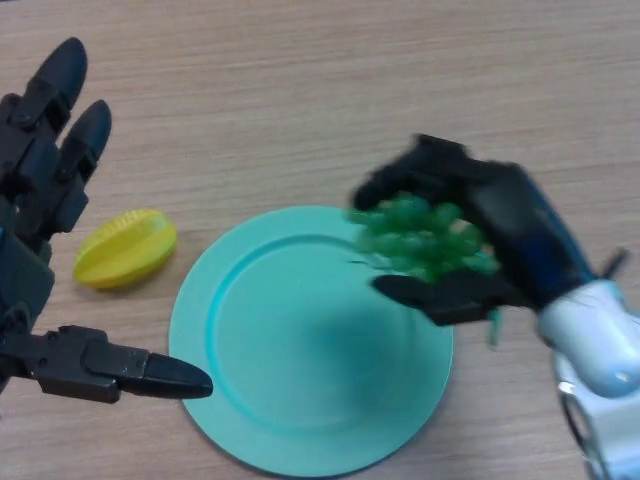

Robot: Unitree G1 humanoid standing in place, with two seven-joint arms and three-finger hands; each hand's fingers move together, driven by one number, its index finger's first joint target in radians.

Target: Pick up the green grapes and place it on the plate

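Note:
A bunch of green grapes [425, 238] is held in my right hand [510, 225], whose fingers and thumb are curled round it. The hand holds the bunch above the right rim of the teal plate [290, 350], which lies on the wooden table in the middle of the head view. My left hand [40, 190] is at the left edge, open with straight fingers, its thumb reaching to the plate's left rim. It holds nothing.
A yellow starfruit [125, 247] lies on the table left of the plate, close to my left hand. Bare wooden table stretches across the top of the view.

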